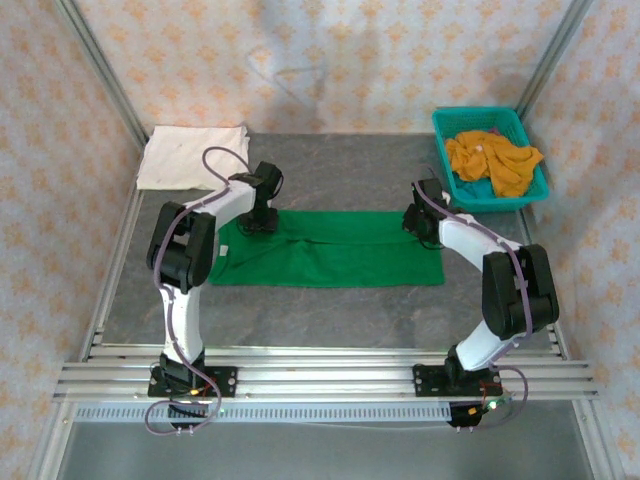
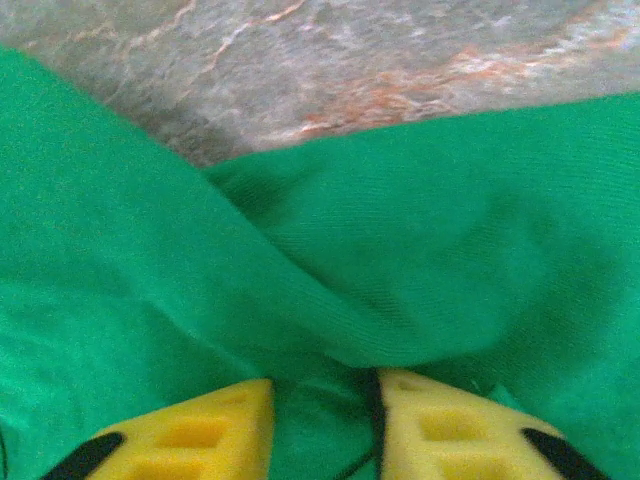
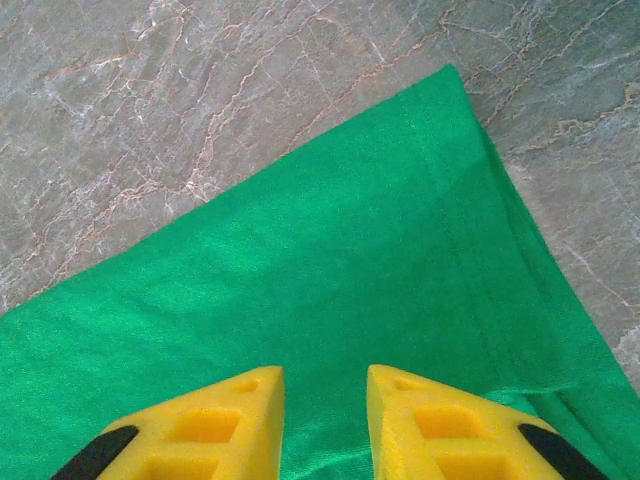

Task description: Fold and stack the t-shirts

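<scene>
Fingers (image 2: 215,425) of the left gripper (image 2: 322,388) stand narrow, and a raised ridge of the green t-shirt (image 2: 450,250) runs down into the gap between them, puckered as if pinched there; from that ridge the cloth spreads in soft folds toward 10 and 2 o'clock, with the grey marbled table (image 2: 350,60) bare at 12 o'clock. Yellow tips of the right gripper (image 3: 325,378) also sit close together over the green t-shirt (image 3: 350,260), which lies smooth under them, so whether they grip it I cannot tell; its hemmed corner points toward 1 o'clock and a doubled layer shows at 4 o'clock. From above, the left gripper (image 1: 262,222) rests at the shirt's 10 o'clock corner and the right gripper (image 1: 415,222) at its 2 o'clock corner, the green t-shirt (image 1: 330,260) lying as a long flat band across the middle of the table (image 1: 340,170). A cream-white t-shirt (image 1: 192,155) lies folded at 10 o'clock, well apart, and a teal basket (image 1: 475,113) at 2 o'clock holds crumpled mustard-orange t-shirts (image 1: 495,160)
</scene>
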Controlling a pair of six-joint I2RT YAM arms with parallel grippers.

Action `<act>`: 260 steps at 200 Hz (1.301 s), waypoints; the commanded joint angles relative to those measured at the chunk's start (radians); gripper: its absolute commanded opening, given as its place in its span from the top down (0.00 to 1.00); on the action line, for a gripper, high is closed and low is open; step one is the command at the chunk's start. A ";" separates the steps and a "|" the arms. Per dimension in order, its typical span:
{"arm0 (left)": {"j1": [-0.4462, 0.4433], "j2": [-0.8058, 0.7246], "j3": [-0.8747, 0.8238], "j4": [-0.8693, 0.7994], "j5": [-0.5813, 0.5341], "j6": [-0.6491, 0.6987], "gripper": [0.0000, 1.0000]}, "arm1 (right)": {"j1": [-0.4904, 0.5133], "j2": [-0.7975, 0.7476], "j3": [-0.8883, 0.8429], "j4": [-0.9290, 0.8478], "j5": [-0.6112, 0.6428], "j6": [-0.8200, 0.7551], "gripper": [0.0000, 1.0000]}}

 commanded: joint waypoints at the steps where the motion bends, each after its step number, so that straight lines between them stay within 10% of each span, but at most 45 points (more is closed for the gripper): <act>1: -0.001 -0.063 -0.048 0.015 0.008 -0.001 0.86 | 0.005 0.016 0.014 -0.003 0.023 -0.010 0.72; 41: -0.019 -0.222 -0.121 0.002 -0.032 -0.024 1.00 | 0.006 0.031 0.029 -0.012 0.022 -0.018 0.71; 176: -0.036 -0.332 -0.131 -0.065 -0.048 -0.029 1.00 | 0.013 0.016 0.024 -0.025 0.034 -0.024 0.70; 194: -0.036 -0.341 -0.135 -0.073 -0.022 -0.029 0.80 | 0.013 0.009 0.018 -0.022 0.041 -0.025 0.70; 260: -0.036 -0.313 -0.153 -0.078 -0.055 -0.045 0.63 | 0.012 0.024 0.022 -0.017 0.027 -0.021 0.69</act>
